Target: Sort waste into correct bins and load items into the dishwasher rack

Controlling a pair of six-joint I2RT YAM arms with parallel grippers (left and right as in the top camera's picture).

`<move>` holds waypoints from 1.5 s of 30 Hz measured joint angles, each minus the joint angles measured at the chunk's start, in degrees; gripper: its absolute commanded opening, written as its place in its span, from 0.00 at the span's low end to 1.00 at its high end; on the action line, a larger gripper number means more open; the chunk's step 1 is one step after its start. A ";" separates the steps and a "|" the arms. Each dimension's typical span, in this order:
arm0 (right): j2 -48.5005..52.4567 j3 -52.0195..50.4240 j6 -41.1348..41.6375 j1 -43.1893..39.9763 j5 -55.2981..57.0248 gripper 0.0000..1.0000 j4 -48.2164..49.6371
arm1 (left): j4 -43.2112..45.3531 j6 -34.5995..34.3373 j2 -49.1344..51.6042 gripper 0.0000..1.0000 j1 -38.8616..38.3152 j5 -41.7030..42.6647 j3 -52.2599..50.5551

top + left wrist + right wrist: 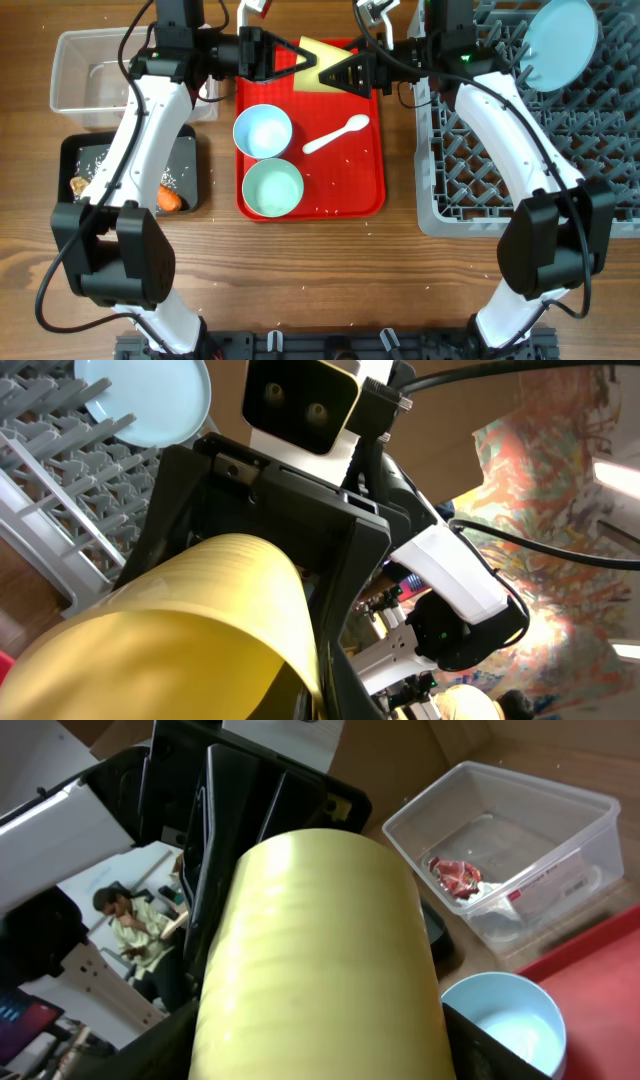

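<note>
Wooden table point(320, 275), red tray point(352, 180), grey rack point(610, 150), colourful wall point(560, 460)

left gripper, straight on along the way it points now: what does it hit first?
The left gripper meets the yellow cup first, apparently already at its tips. The right gripper sits just beyond it, facing back.
</note>
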 measured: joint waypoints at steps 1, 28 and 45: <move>0.00 0.00 -0.02 0.00 -0.02 0.56 0.04 | 0.00 -0.04 0.00 0.34 0.00 0.13 0.00; -23.43 0.15 -2.16 -25.38 70.12 0.46 -64.08 | -32.52 8.00 -0.04 0.56 4.92 -62.79 0.37; -14.99 -17.86 1.92 -14.71 68.46 1.00 -51.80 | -33.55 8.85 -0.04 0.65 4.87 -68.30 0.22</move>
